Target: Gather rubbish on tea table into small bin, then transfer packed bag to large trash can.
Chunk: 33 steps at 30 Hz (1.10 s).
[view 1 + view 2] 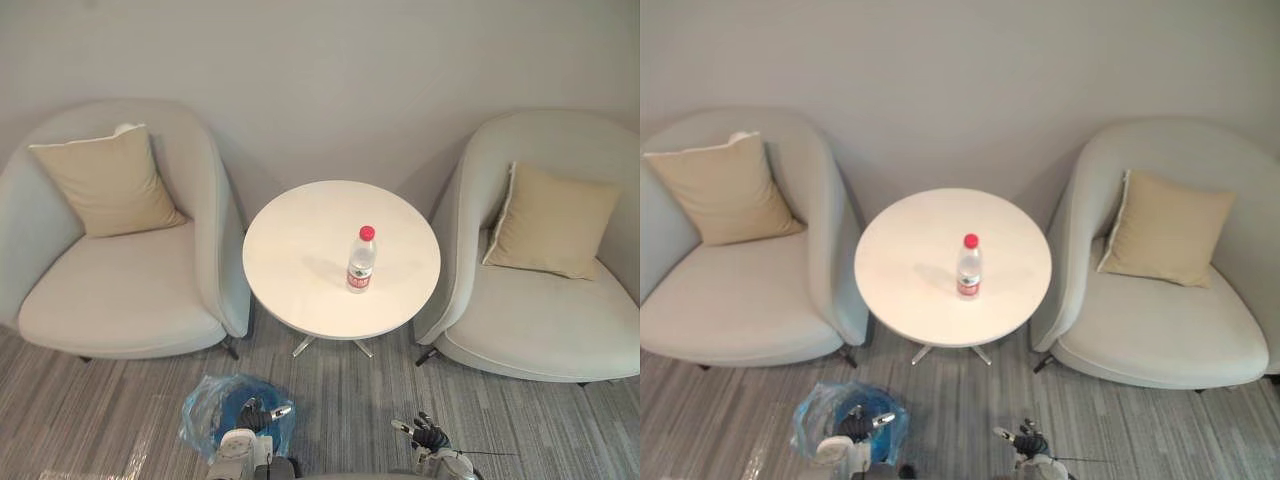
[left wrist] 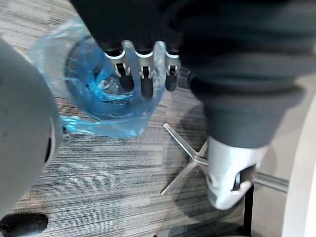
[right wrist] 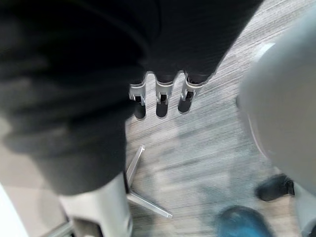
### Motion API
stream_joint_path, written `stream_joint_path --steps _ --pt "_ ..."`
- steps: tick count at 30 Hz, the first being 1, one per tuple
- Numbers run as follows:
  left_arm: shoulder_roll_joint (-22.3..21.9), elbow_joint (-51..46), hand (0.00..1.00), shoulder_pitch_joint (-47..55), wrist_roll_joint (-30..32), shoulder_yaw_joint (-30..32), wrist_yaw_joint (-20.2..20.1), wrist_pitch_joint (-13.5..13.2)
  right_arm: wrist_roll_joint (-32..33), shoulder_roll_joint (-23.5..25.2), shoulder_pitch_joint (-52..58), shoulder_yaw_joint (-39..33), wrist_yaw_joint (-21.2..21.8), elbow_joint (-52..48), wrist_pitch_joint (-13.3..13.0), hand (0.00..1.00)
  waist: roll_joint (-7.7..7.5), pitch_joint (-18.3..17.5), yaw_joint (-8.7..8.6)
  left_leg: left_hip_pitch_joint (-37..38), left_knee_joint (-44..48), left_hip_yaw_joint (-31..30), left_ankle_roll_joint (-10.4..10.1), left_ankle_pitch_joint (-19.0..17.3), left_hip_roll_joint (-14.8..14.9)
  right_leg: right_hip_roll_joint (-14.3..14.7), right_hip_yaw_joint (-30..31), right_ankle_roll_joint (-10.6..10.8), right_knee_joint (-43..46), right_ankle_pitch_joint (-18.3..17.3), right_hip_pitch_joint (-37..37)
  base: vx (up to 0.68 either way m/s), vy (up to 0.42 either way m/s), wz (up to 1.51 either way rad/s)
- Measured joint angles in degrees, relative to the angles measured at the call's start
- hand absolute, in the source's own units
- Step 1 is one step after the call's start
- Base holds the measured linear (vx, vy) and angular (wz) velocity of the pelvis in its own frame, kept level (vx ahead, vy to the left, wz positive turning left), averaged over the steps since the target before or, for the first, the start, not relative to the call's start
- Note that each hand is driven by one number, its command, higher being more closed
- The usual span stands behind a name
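step: gathering, I'd say barely started
bottle (image 1: 361, 260): upright mid tea table (image 1: 300, 235)
left hand (image 1: 255, 415): loose, empty, over the small bin (image 1: 205, 405)
right hand (image 1: 428, 432): loose, empty, near floor (image 1: 340, 400)
next: I'd reach up, curl round the bottle

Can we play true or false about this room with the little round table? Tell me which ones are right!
1. The bottle stands upright on the round table. True.
2. The bottle's cap is blue. False: it is red.
3. The small bin with the blue bag sits on the table. False: it is on the floor, below the left hand.
4. The left armchair has a beige cushion on it. True.
5. The right hand holds the bottle. False: it is empty, with relaxed fingers, over the floor.
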Motion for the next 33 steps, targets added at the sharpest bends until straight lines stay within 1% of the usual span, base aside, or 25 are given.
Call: stream_joint_path --steps 1,3,4,5,6,8,9,10,12,13,16,18,20,21,24,25,28,31,33 --pt "-0.14 0.2 0.0 -0.08 0.0 -0.02 0.01 -0.02 0.0 -0.07 0.06 -0.08 0.0 -0.03 -0.02 0.0 -0.19 -0.09 0.02 0.66 -0.25 -1.23 0.05 -0.03 0.0 0.12 -0.24 -0.68 0.24 -1.87 -0.57 0.16 -0.058 0.58" --pt "-0.2 0.59 0.0 -0.3 -0.01 0.11 0.03 -0.04 0.02 -0.1 0.63 -0.3 0.02 -0.01 -0.05 0.0 -0.19 -0.09 -0.17 0.91 -0.49 -3.79 -0.05 0.02 0.1 1.02 -0.08 -1.37 -2.88 -3.28 -1.9 0.15 -0.137 0.72" --pt "-0.21 0.53 0.0 -0.32 -0.02 0.42 0.05 -0.06 0.02 -0.11 0.63 -0.29 0.02 0.01 -0.06 0.0 -0.25 -0.13 -0.14 0.9 -0.39 -5.27 -0.25 0.04 0.04 1.36 0.47 -2.31 -7.23 -2.18 -2.07 0.13 -0.168 0.75" --pt "-0.07 0.41 0.0 -0.32 -0.03 0.82 0.05 -0.08 0.03 0.08 0.75 -0.22 0.02 0.11 -0.07 0.0 -1.34 -0.52 -0.13 0.84 -0.1 -6.45 -1.21 -0.18 -0.67 1.82 1.48 -2.75 -11.91 1.21 -1.93 0.13 -0.204 0.61" --pt "-0.31 0.68 0.0 -0.4 -0.01 1.27 0.1 -0.1 0.03 0.01 0.84 -0.16 0.07 0.51 -0.11 0.0 -0.81 -0.83 -0.03 0.74 0.08 -8.13 -1.86 -0.53 -0.66 2.44 2.45 -1.65 -13.64 0.0 -0.65 0.11 -0.159 0.37" --pt "-1.99 0.7 0.0 0.11 -0.01 2.69 0.08 -0.12 0.04 -0.93 0.85 -0.27 0.06 0.65 -0.11 0.0 1.36 -1.83 0.27 -0.13 -0.4 -8.95 -2.46 -0.22 1.23 4.04 1.14 -2.4 -17.1 0.6 0.34 0.13 -0.172 0.15" --pt "-2.73 0.83 0.0 0.41 -0.01 3.5 0.15 -0.09 0.04 -1.45 0.75 -0.29 0.05 0.68 -0.08 0.0 2.61 -2.08 0.35 0.3 -1.33 -9.41 -2.8 -0.02 2.08 5.28 0.67 -2.72 -18.9 1.28 1.87 0.14 -0.166 0.01" --pt "-2.89 0.96 0.0 0.6 -0.01 3.49 0.12 -0.12 0.03 -1.67 0.83 -0.25 0.0 0.78 -0.03 0.0 3.03 -2.38 0.44 0.6 -2.01 -9.66 -3.18 0.2 2.88 6.16 0.41 -3.25 -20.11 1.91 2.35 0.1 -0.126 -0.03" --pt "-2.91 1.14 0.0 0.58 -0.01 3.51 0.1 -0.14 0.03 -1.67 1.11 -0.24 -0.03 0.81 -0.05 0.0 2.9 -2.36 0.36 1.19 -3.16 -10.13 -3.88 0.62 3.89 7.38 -0.46 -3.78 -22.31 2.59 3.96 0.05 -0.105 0.05" --pt "-2.89 1.22 0.0 0.57 -0.02 3.49 0.09 -0.15 0.04 -1.77 1.19 -0.24 -0.04 0.81 -0.07 0.0 2.44 -2.66 0.35 1.19 -3.64 -11.27 -4.17 0.84 4.18 7.83 -0.82 -3.85 -23.58 3.08 4.47 0.03 -0.059 0.13" --pt "-2.42 1.41 0.0 0.25 0.0 3.37 0.13 -0.16 -0.03 -2.65 1.32 0.11 -0.48 0.87 -0.17 0.0 1.91 -2.55 0.33 0.87 -3.84 -12.69 -4.61 1.15 3.98 8.02 -1.33 -3.64 -25.6 4.2 5.2 0.0 -0.013 0.11" --pt "-1.71 1.73 0.0 0.14 0.0 3.09 0.19 -0.2 -0.36 -2.76 1.24 1.55 -0.71 0.17 -0.41 0.0 1.43 -2.44 0.28 0.02 -3.82 -12.9 -4.39 1.36 3.56 7.7 -1.65 -3.27 -27.27 5.11 5.63 -0.05 0.058 0.09" --pt "-0.87 1.73 0.0 0.02 0.07 2.19 0.25 -0.22 -1.83 -2.82 1.54 2.75 -1.14 -2.05 -0.59 0.0 0.89 -2.34 0.09 -0.92 -4.01 -13.59 -4.12 1.76 2.87 7.18 -1.93 -2.72 -28.59 5.93 5.58 -0.04 0.061 0.17" --pt "-0.23 1.74 0.0 0.06 0.09 1.29 0.34 -0.24 -2.16 -3.07 1.94 3.89 -1.48 -4.99 -0.69 0.0 0.69 -2.32 0.07 -1.09 -4.52 -14.11 -3.9 2.34 2.29 6.7 -2.15 -2.57 -28.96 6.25 5.21 -0.02 0.059 0.19" --pt "1.07 1.77 0.0 0.59 0.38 0.19 0.73 -0.24 -3.11 -5.12 2.64 5.18 -1.99 -14.6 -1.61 0.0 0.88 -2.14 0.05 -2.04 -5.23 -14.46 -3.41 3.18 1.26 5.81 -2.17 -2.0 -29.42 6.91 4.24 -0.03 0.054 0.09" --pt "1.31 1.77 0.0 0.9 0.47 -0.06 0.98 -0.37 -5.01 -6.39 2.84 5.43 -2.67 -18.44 -2.44 0.0 1.08 -2.02 0.06 -2.41 -5.25 -14.55 -3.27 3.31 1.02 5.61 -2.17 -1.97 -29.44 7.07 3.92 -0.03 0.045 0.02" --pt "2.57 1.67 0.0 2.07 -0.08 -1.09 1.79 -1.05 -9.49 -9.37 3.87 5.41 -4.22 -26.26 -3.68 0.0 1.24 -1.84 -0.01 -3.16 -5.48 -15.67 -3.15 3.79 0.72 5.42 -2.92 -1.92 -29.84 7.22 3.73 -0.01 0.012 0.15" --pt "2.84 1.69 0.0 2.11 0.01 -1.8 1.79 -1.3 -12.96 -10.87 3.8 4.92 -5.63 -29.77 -4.83 0.0 1.33 -1.76 0.06 -3.6 -5.72 -17.21 -3.3 4.09 0.74 5.46 -3.97 -1.95 -30.63 7.29 3.86 -0.01 -0.02 0.24" --pt "2.87 1.67 0.0 2.11 0.02 -2.22 1.76 -1.33 -13.96 -11.64 3.67 4.24 -6.69 -32.0 -5.61 0.0 1.62 -1.54 0.02 -4.19 -5.72 -18.2 -3.36 4.28 0.73 5.46 -5.08 -1.99 -30.99 7.32 3.93 0.01 -0.023 0.21"
